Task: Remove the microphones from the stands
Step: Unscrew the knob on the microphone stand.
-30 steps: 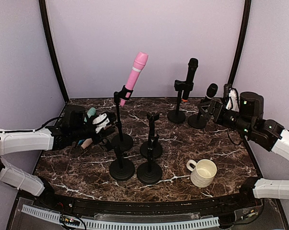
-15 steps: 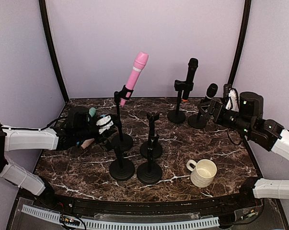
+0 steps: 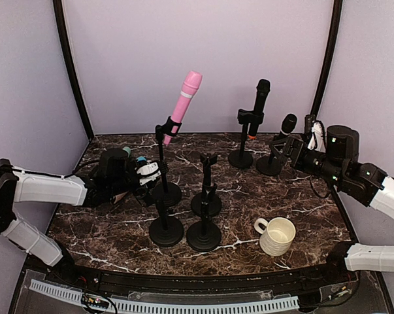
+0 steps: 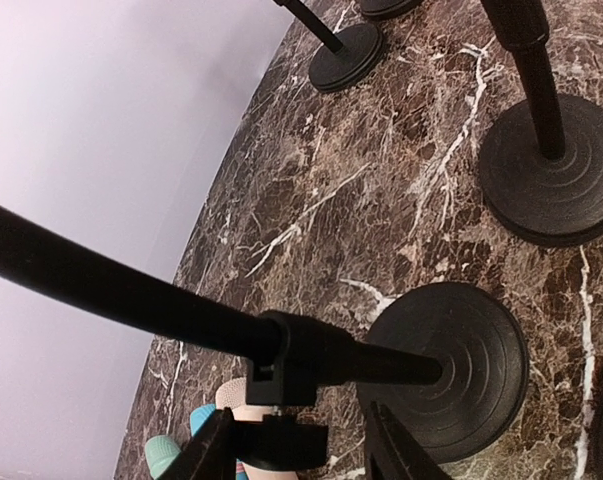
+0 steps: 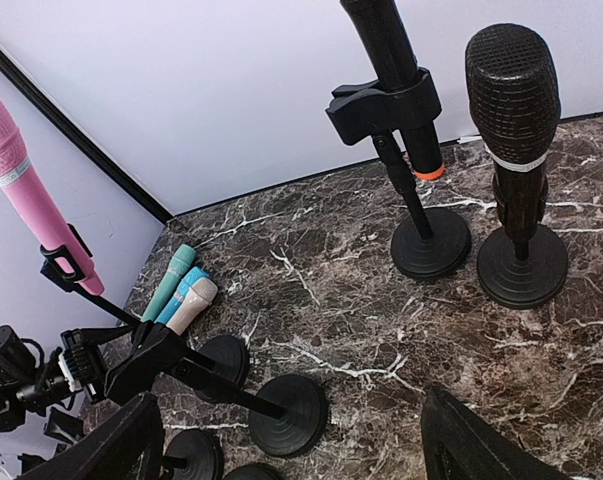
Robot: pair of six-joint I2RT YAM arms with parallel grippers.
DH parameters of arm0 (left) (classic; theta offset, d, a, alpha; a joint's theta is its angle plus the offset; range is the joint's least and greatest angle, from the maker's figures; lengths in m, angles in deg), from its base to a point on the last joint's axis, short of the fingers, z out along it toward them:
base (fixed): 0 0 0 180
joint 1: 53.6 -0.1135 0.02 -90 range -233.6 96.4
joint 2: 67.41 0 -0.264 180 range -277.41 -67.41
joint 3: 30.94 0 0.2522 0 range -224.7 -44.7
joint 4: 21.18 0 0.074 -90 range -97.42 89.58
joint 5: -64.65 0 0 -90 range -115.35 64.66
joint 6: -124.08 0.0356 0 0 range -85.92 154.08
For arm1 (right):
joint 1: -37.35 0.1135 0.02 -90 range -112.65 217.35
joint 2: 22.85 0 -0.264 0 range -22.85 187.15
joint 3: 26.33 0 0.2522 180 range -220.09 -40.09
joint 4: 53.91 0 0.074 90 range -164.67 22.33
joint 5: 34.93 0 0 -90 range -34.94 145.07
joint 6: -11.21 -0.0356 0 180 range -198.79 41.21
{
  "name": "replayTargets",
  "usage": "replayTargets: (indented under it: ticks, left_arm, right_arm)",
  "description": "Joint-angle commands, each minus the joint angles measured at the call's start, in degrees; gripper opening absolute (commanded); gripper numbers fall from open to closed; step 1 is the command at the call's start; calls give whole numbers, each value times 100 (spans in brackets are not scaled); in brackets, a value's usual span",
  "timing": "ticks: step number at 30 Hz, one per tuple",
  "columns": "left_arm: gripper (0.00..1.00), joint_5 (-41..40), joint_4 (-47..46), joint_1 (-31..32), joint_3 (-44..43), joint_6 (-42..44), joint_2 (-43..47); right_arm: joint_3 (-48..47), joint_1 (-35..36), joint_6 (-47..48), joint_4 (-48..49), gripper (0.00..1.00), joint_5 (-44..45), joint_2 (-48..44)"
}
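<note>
Left fingers (image 4: 209, 455) cropped, floor microphones (image 4: 163, 458) seemingly half hidden

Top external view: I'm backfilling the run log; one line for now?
pink microphone clipped in stand | left gripper open at stand | right gripper open, empty

Pink microphone (image 3: 183, 103) (brown-marbled table (image 3: 265, 196)).

No legible text, brand, number or sign anywhere. Pale band (image 5: 14, 172) on the pink microphone (image 5: 36, 200) too small to read; white ring (image 5: 511, 160) on the black microphone (image 5: 511, 100) shows no readable print.
</note>
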Motion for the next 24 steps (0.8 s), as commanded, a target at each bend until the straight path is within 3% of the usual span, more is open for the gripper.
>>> replayTargets:
  ticks: [1,18,24]
  left_arm:
    - [45,-244,-136,30,-66,131,-107]
    - [21,-207,39,35,14,-463,24]
    - [14,161,475,31,-45,-943,51]
  right_arm:
    - [-10,-31,-8,162,90,50,-47]
    - [65,-31,-66,126,90,99,-162]
    - [60,-31,-54,126,90,75,-149]
